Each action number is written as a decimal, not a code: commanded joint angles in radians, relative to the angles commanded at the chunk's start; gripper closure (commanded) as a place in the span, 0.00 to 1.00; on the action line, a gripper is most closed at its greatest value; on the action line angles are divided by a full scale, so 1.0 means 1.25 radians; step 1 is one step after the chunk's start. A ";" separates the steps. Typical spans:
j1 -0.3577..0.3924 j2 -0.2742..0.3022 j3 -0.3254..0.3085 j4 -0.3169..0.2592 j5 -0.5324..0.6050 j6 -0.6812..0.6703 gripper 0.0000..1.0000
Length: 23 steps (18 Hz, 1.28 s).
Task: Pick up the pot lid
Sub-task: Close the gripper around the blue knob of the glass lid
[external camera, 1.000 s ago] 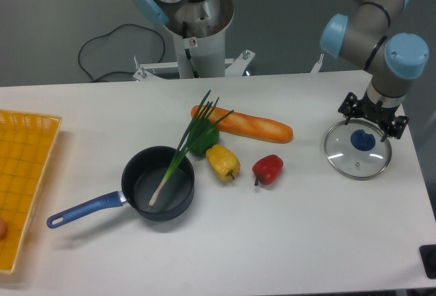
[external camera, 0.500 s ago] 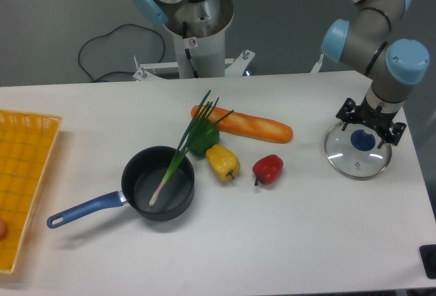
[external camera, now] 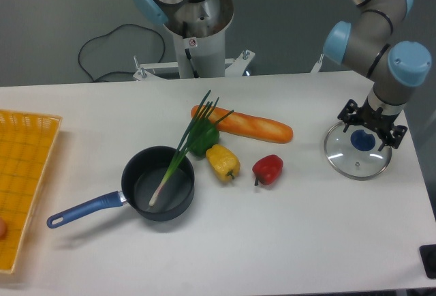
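Nearest on the bench (external camera: 272, 248) sits the black pan (external camera: 178, 209), well apart from the clear lid (external camera: 346, 158), which lies flat, blue knob (external camera: 362, 140) up. Just beyond the knob, over the lid's far side, is the hand (external camera: 372, 123), its fingers spread wide; whether they touch the lid, I cannot tell.

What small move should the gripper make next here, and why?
Probably lower the gripper slightly, jaws open: its fingers appear spread to either side of the pot lid's blue knob, with no grip on it visible, though this view leaves their height uncertain.
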State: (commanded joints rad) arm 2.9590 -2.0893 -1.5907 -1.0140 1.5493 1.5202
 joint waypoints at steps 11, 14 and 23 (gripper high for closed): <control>0.002 -0.023 0.001 0.033 0.002 0.009 0.00; 0.002 -0.023 -0.005 0.033 0.004 0.009 0.00; 0.002 -0.023 -0.015 0.033 0.005 0.017 0.03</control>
State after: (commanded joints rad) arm 2.9621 -2.1184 -1.6091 -0.9726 1.5555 1.5417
